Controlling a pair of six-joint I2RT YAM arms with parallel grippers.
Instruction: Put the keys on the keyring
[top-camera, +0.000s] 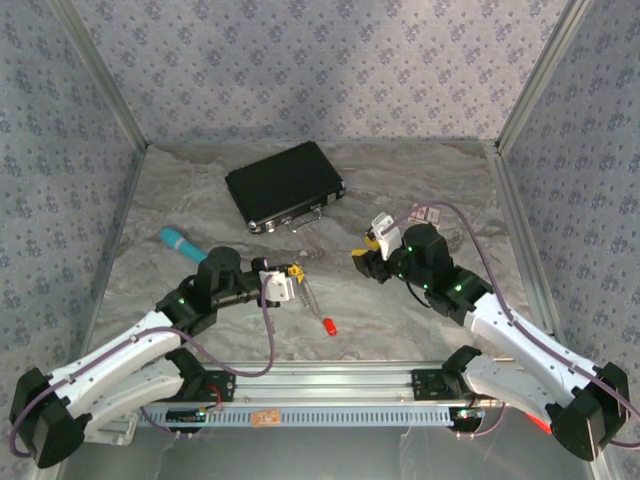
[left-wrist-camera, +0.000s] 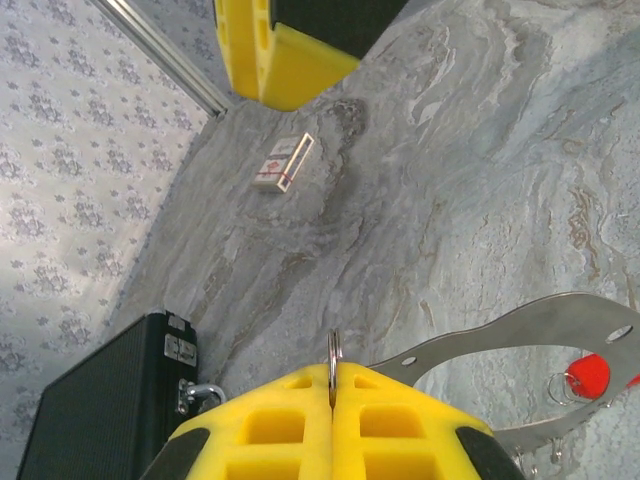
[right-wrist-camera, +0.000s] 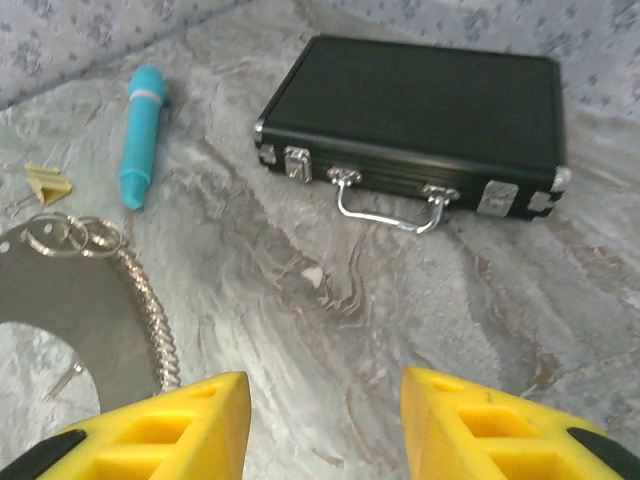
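The marbled table (top-camera: 400, 300) is spread wide across the enclosure. At its far side the black case (top-camera: 285, 185) is laid flat, latches and handle turned toward the arms, well apart from the work.

Nearer in, the left gripper (top-camera: 288, 278) is held well above the middle of the table. Its jaws are pressed together and clamped on the keyring (left-wrist-camera: 500, 345). One thin ring of it is seen edge-on, pinched in the seam between the yellow pads, while the flat grey band and the chain (right-wrist-camera: 150, 310) are left trailing below. It is probably held this way so that the ring is steadied and offered up to the other arm.

Opposite, the right gripper (top-camera: 368, 250) is pointed back toward it. Its jaws are spread apart with nothing between them (only bare table is seen in the gap from the wrist), so it is judged free to fetch a key.

Off to the left the teal pen-like stick (top-camera: 180, 243) is lying unused, and a small red-and-white box (left-wrist-camera: 283, 162) is set far out on the right, both clear of the task.

Smallest of all, the red-headed key (top-camera: 328, 325) is spotted just beside the lower end of the chain. Whether it is already threaded on cannot be told.
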